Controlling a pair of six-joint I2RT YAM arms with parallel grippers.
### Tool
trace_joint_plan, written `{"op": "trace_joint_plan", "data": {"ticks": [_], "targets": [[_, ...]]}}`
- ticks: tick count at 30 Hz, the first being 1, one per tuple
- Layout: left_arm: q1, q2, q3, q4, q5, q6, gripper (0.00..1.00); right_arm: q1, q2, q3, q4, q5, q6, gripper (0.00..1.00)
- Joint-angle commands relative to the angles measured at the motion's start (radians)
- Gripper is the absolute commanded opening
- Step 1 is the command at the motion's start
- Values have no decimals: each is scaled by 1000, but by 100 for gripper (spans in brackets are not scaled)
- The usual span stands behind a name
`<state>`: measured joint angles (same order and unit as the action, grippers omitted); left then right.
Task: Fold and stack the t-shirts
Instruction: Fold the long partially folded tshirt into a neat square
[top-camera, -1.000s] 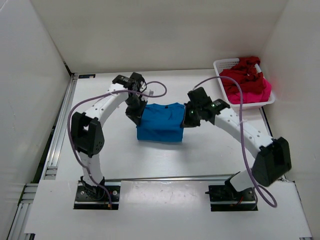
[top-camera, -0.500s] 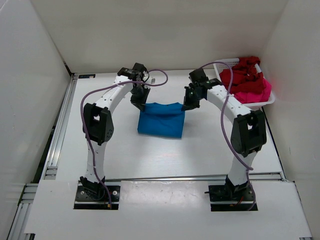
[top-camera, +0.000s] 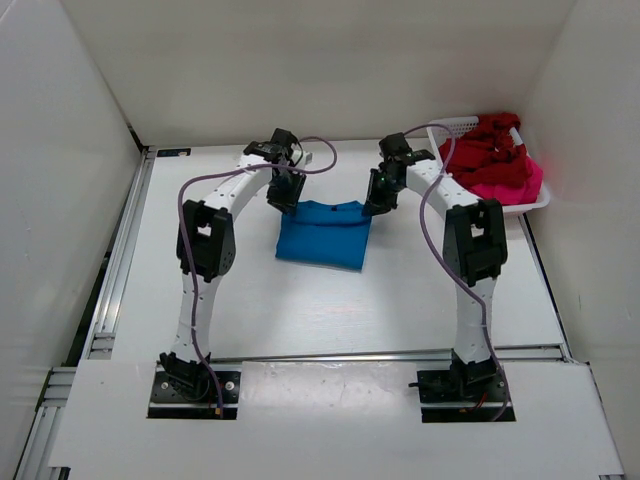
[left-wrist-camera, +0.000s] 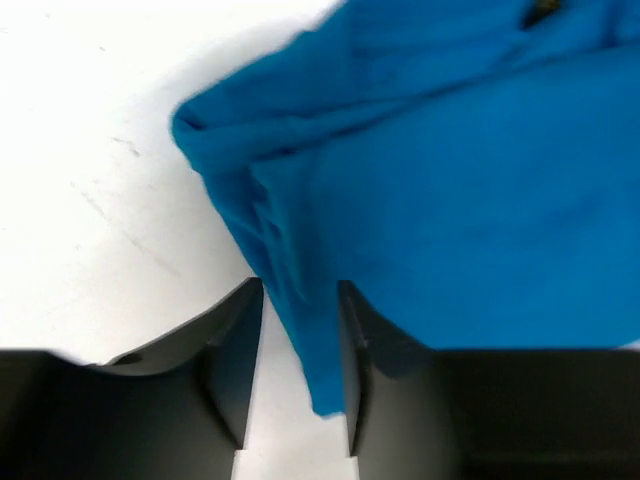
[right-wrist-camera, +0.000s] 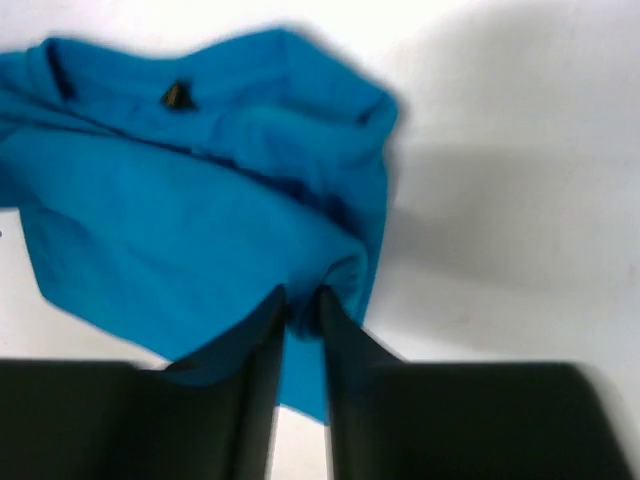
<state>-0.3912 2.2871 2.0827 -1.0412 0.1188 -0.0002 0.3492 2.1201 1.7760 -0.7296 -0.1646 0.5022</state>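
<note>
Releases blue shirt (top-camera: 322, 238), lying centre frame, at its upper corners with left gripper (left-wrist-camera: 300, 292) and right gripper (right-wrist-camera: 300, 296), jaws opening. Looks light, limp, prone to sagging; best pinched at corners.

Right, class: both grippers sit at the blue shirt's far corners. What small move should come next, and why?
Probably lower and open both. The left gripper and right gripper are each opening at a far corner of the blue t-shirt, which already lies as a compact folded rectangle, so releasing seems the natural step.
</note>
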Motion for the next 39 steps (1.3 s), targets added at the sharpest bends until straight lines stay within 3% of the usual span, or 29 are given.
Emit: {"op": "trace_joint_plan", "data": {"ticks": [1,5,7,9,11,13,18,20,29,33,37,39], "targets": [[34,-6,46,55,-68,0,48,-33,69,160,24,-36,4,34],[81,-23,74,64,-122,0,67,-42,77,284,24,-20,-17,50],[113,-82,62,102,-122,0,77,-42,32,255,24,28,-45,50],[136,-126,47,115,-122,0,78,3,-63,191,54,124,-95,50],[146,-190,-13,127,-122,0,79,72,-154,44,116,168,-146,46],[156,-245,-96,139,-110,0,79,124,-189,-65,153,151,-180,36],[157,-304,-234,139,-87,0,79,267,-112,-76,162,73,-206,7],[157,-316,-283,139,-76,0,79,277,-42,-18,162,54,-194,1],[146,-386,-375,148,-44,0,79,244,219,285,122,103,-139,0],[126,-396,-427,148,50,0,81,199,300,390,122,149,-96,0],[108,-385,-457,158,107,0,85,156,333,422,162,163,-44,0],[107,-354,-466,158,163,0,93,145,363,433,176,136,-34,0]]}}
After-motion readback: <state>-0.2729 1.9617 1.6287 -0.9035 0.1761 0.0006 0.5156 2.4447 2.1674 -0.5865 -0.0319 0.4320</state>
